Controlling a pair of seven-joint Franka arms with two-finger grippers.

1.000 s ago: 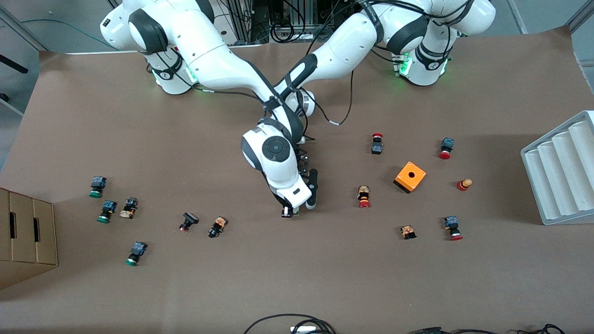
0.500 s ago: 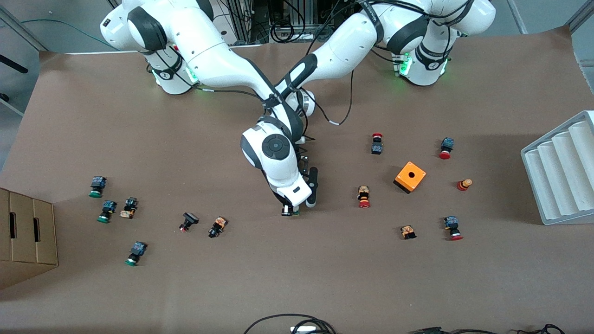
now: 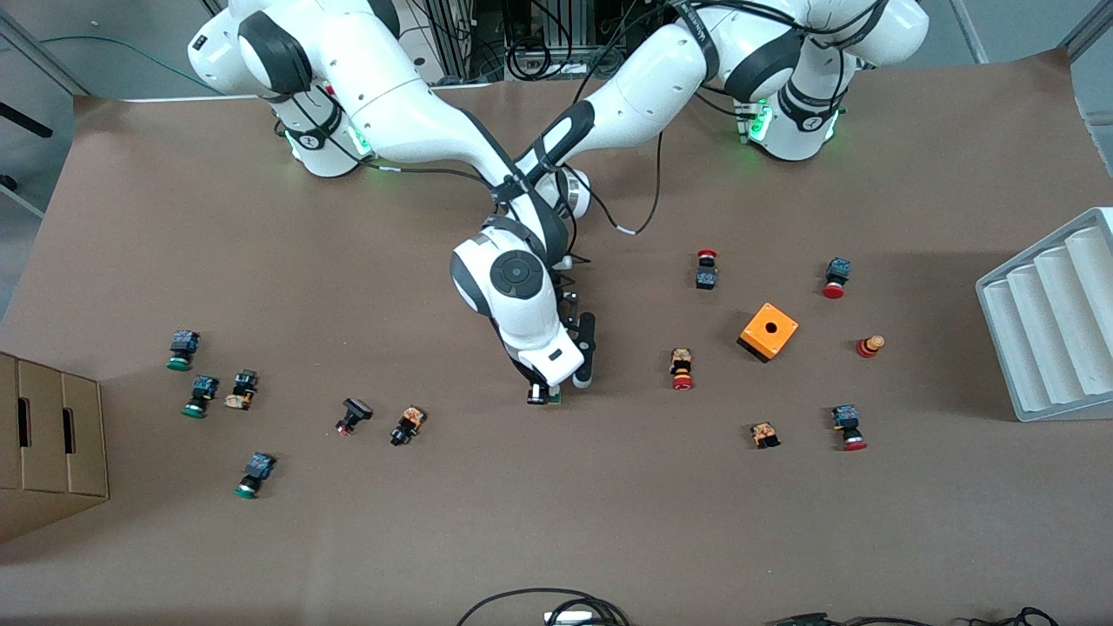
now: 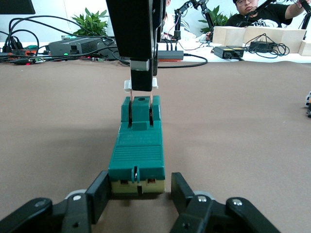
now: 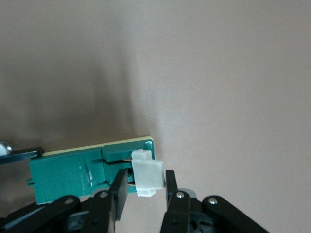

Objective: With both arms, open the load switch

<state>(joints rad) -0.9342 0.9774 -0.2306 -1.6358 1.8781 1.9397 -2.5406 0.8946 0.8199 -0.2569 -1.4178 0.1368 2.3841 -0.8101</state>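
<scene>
Left gripper clamps the load switch body; right gripper pinches its white handle, which should lift straight while the body is pinned.

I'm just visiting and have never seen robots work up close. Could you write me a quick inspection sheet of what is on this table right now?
Surface: brown table, flat, matte.
Job's things: green load switch lying mid-table, its white end piece at one end.
Clutter: small red- and green-capped buttons scattered toward both ends; orange box with a hole; grey ridged tray; cardboard box.
Hands: left hand shut on the load switch body; right hand shut on the white end piece, reaching down from above.
Cables: black cable hanging from the left arm; cable loops at the table's near edge.
Surroundings: a person, plants and equipment past the table in the left wrist view.
</scene>
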